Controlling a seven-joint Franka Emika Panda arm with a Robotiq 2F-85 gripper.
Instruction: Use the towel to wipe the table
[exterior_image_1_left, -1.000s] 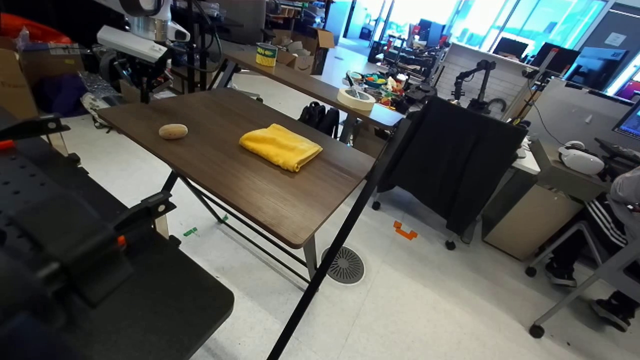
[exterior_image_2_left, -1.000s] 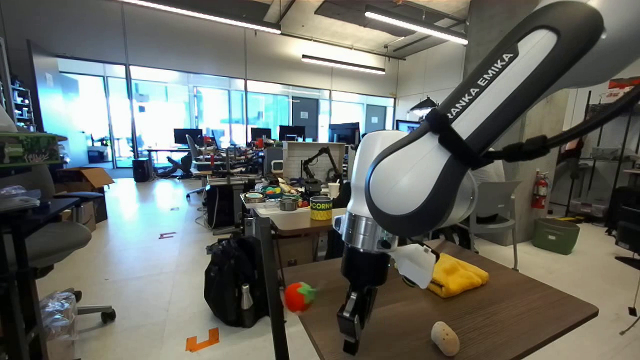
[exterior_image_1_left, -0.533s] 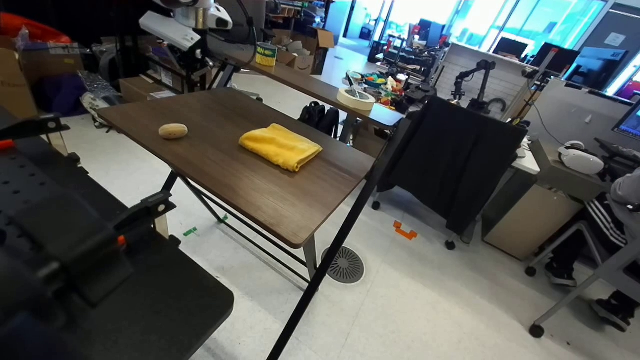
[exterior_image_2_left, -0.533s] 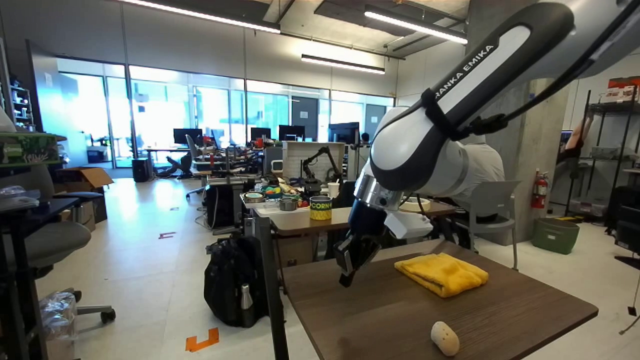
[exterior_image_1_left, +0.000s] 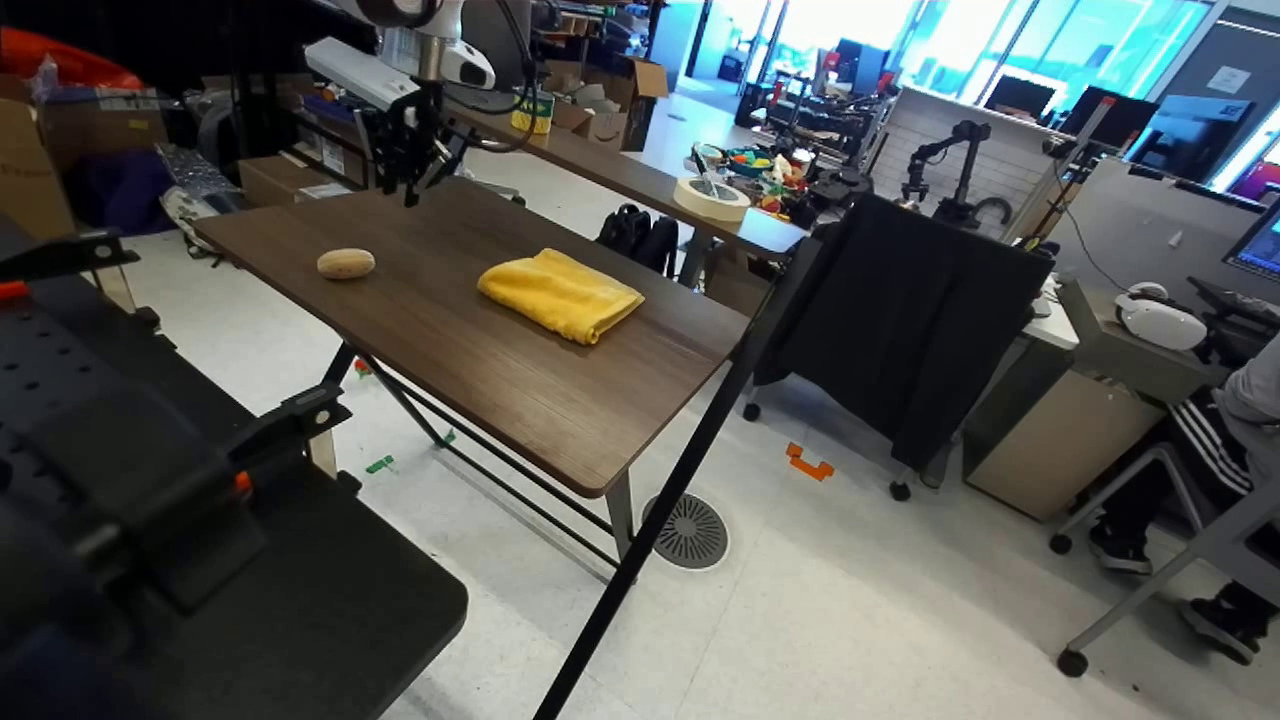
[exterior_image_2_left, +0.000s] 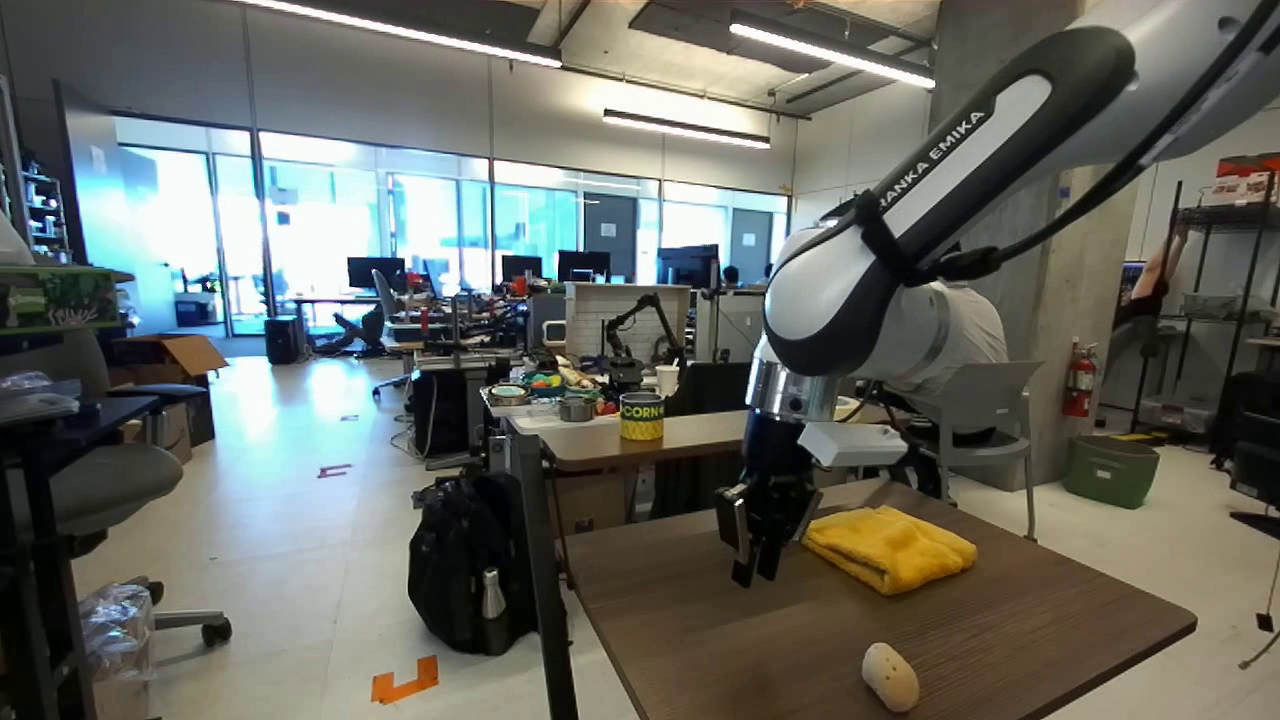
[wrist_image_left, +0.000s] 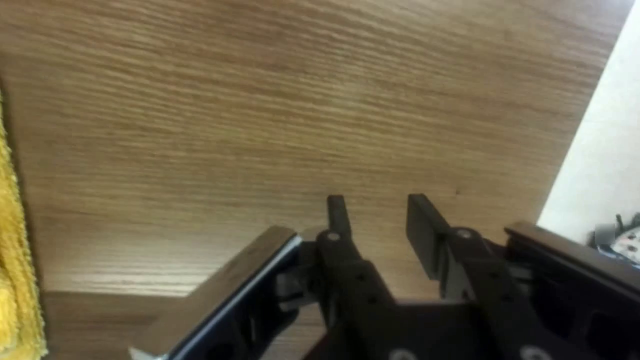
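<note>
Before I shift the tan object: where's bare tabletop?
Bare table: between the towel and tan object, and from the towel to the end away from the gripper. Tight: between towel and the edge facing the corn can, and below the gripper.

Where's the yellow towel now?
The yellow towel lies on the brown table, right of the gripper in an exterior view, with the tan rounded object nearer the camera. In the wrist view, the towel peeks in at the left edge.

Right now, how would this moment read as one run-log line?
towel: folded, on table, not gripped | jaws: parted, nothing between, over table, apart from towel | tan rounded object: on table
</note>
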